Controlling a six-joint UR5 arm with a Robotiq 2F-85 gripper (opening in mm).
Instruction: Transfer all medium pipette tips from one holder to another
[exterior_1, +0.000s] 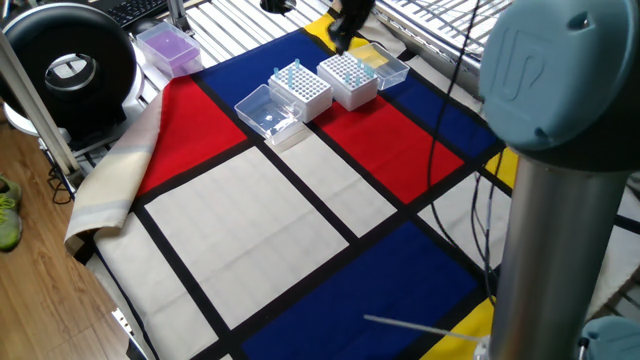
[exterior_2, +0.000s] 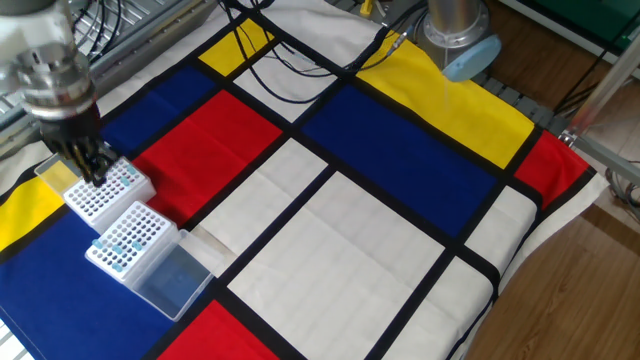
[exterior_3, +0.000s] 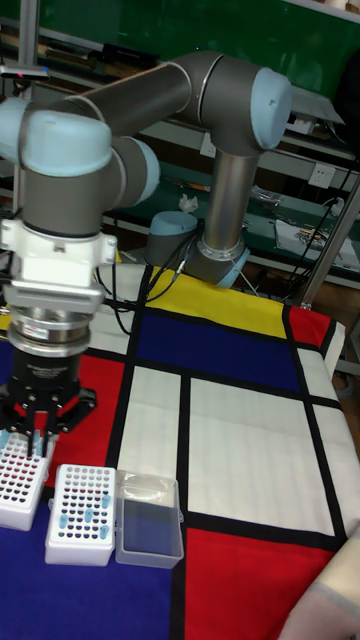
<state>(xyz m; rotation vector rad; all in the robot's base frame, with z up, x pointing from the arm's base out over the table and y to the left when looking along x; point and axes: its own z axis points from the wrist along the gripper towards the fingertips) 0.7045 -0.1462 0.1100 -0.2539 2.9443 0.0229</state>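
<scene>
Gripper (exterior_2: 95, 172) motion-blurred, grip unclear

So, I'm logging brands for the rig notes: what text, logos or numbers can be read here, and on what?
"UR": a raised logo on the grey-blue cap of the robot arm joint, in one fixed view.
Nothing else is readable: the tip racks show no legible print.

Table covered by cloth (exterior_2: 390, 230) in red, blue, yellow and white blocks with black lines. Wood floor (exterior_1: 40, 300) beside it. Green wall (exterior_3: 150, 25) behind metal shelving (exterior_3: 90, 60).
</scene>
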